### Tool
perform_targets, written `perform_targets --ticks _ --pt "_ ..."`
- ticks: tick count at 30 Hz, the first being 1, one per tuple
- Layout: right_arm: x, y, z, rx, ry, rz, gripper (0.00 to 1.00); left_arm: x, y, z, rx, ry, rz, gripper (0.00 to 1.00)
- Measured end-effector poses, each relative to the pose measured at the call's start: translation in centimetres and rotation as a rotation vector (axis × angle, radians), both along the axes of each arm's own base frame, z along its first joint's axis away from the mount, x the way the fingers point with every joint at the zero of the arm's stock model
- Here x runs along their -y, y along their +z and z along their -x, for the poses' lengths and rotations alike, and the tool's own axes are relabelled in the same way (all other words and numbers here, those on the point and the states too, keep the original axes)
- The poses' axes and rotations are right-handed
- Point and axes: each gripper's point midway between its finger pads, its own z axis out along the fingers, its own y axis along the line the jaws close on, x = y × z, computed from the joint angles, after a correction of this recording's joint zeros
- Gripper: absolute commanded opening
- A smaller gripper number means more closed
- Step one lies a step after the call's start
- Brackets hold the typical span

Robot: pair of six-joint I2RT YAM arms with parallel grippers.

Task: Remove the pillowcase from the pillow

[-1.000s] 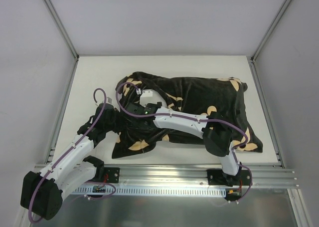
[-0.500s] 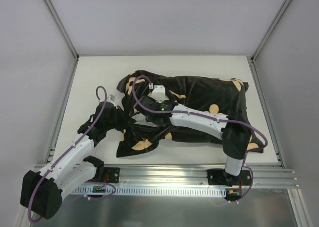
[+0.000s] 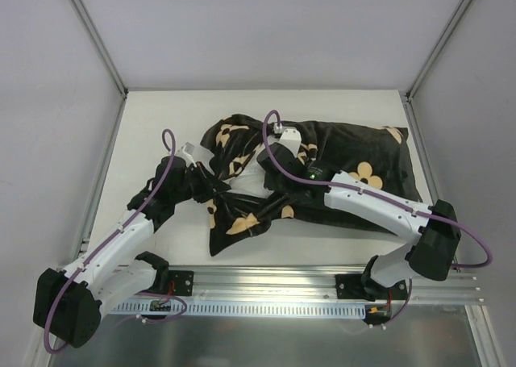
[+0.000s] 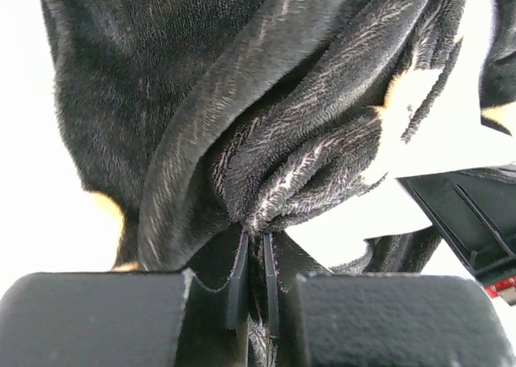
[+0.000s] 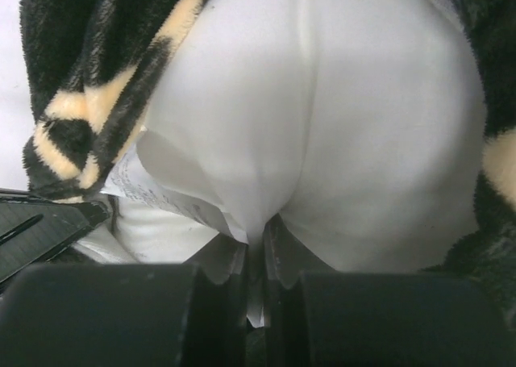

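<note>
The pillowcase (image 3: 339, 169), black plush with tan flowers, lies across the table's middle with its left end bunched. My left gripper (image 3: 211, 193) is shut on a fold of that black fabric (image 4: 242, 101), which is pinched between its closed jaws (image 4: 252, 250). My right gripper (image 3: 270, 167) reaches in from the right at the case's open end. It is shut (image 5: 256, 242) on a pinch of the white pillow (image 5: 339, 125). Black and tan pillowcase (image 5: 89, 77) rings the pillow there. Only a small white patch of pillow (image 3: 256, 181) shows from above.
A printed white label (image 5: 161, 193) hangs off the pillow beside the right jaws. The white table (image 3: 161, 117) has grey walls on three sides and a metal rail (image 3: 266, 282) along the near edge. The right arm's elbow (image 3: 435, 238) sticks out at the near right.
The right gripper has shut on the pillow and moved right, its elbow swinging out to the right. The pillowcase shifted right and bunched up. The left gripper stayed shut on the fabric.
</note>
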Motion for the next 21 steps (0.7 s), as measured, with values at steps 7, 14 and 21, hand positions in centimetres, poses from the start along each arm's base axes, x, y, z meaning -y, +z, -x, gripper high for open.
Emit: perform_targets --ticks 7,14,21 --pt "1.9 -1.7 -0.9 -0.027 -0.055 0.012 0.01 -3.0 -3.8 0.1 -0.103 0.099 -0.042 0.0" --pt "5.3 -0.4 -3.7 -0.085 -0.114 -0.086 0.01 -3.9 -4.4 -0.1 -0.123 0.126 -0.015 0.0" --pt "7.7 4.0 -2.4 -0.055 -0.07 -0.208 0.01 -2.7 -3.5 -0.2 -0.093 0.068 0.038 0.0"
